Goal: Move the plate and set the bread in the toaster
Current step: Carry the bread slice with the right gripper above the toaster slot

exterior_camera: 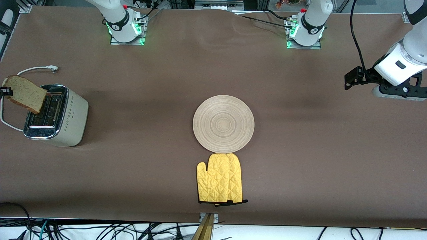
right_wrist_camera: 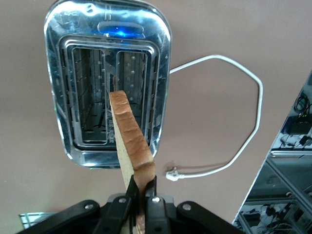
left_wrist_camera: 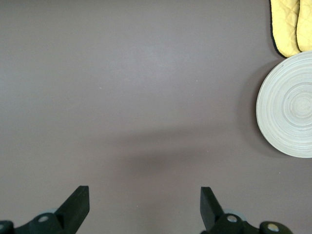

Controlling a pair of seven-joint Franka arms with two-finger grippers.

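Note:
My right gripper (exterior_camera: 4, 90) is shut on the slice of brown bread (exterior_camera: 25, 93) and holds it edge-down, tilted, over the chrome top of the cream toaster (exterior_camera: 56, 115) at the right arm's end of the table. In the right wrist view the gripper (right_wrist_camera: 142, 183) pinches the bread (right_wrist_camera: 129, 131) at one edge, and the slice hangs over the toaster's (right_wrist_camera: 66, 29) two empty slots. The light-wood plate (exterior_camera: 223, 123) lies at the table's middle. My left gripper (exterior_camera: 353, 78) is open and empty, up over the left arm's end of the table; its wrist view (left_wrist_camera: 145, 200) shows bare table and the plate (left_wrist_camera: 287, 112).
A yellow oven mitt (exterior_camera: 220, 178) lies just nearer the front camera than the plate, touching its rim; it also shows in the left wrist view (left_wrist_camera: 287, 24). The toaster's white cord (exterior_camera: 33, 69) loops on the table beside the toaster, with its plug loose (right_wrist_camera: 175, 174).

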